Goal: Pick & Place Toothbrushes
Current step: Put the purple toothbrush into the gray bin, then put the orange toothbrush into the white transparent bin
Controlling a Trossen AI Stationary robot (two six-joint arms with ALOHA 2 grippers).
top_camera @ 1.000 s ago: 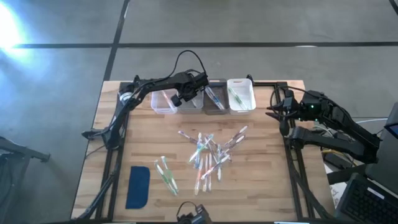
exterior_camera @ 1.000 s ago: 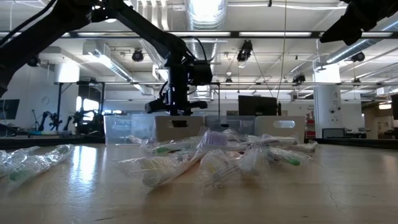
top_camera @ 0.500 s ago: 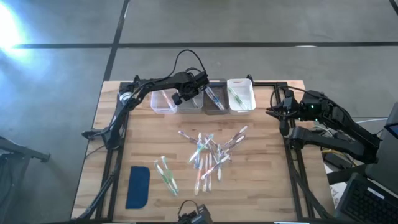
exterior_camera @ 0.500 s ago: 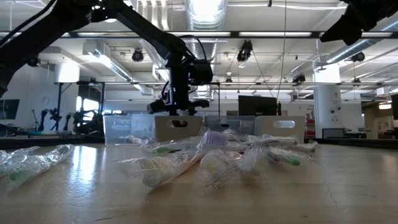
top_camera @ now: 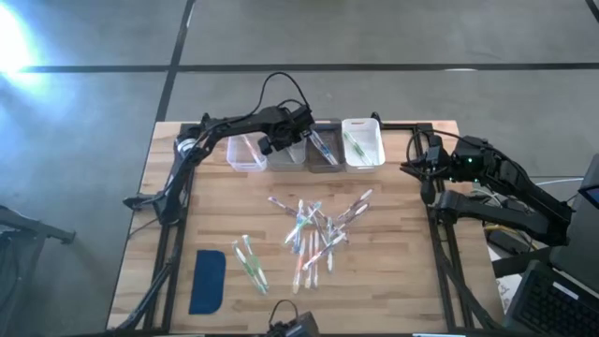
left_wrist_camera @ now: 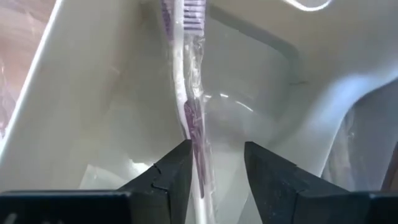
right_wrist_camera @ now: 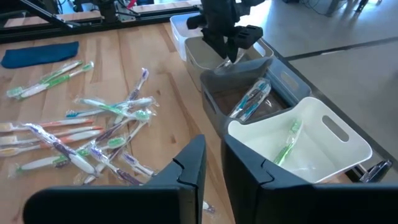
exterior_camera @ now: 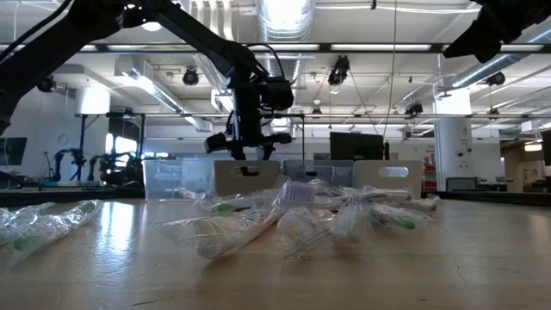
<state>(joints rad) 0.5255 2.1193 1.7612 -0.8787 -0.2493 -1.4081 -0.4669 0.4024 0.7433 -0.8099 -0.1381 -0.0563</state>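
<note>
Four small bins stand in a row at the table's far edge. My left gripper (top_camera: 272, 145) hangs open over the second bin from the left (top_camera: 286, 153), pointing steeply down. A purple toothbrush (left_wrist_camera: 189, 106) in a clear wrapper lies in that bin, its near end between the open fingers of my left gripper (left_wrist_camera: 217, 162). A pile of wrapped toothbrushes (top_camera: 314, 229) lies mid-table, and a few green ones (top_camera: 250, 260) lie nearer the front. My right gripper (right_wrist_camera: 213, 149) waits raised at the table's right edge, a narrow gap between its fingers and nothing in it. My left gripper has a finger on either side of the purple toothbrush's near end (left_wrist_camera: 198, 163). The wrapper runs close along one finger (left_wrist_camera: 177, 171), and I cannot tell whether they touch. The rest of the toothbrush lies on the bin's floor.
The leftmost bin (top_camera: 245, 153) holds a pink toothbrush. The third bin (top_camera: 323, 150) holds a blue toothbrush and the white bin (top_camera: 363, 143) a green one. A dark-blue pad (top_camera: 208, 281) lies at the front left. Bare wood shows left and right of the pile.
My left gripper has opened above the second bin, staying in place; in the low view its fingertips have spread apart and the wrist has rolled a little.
</note>
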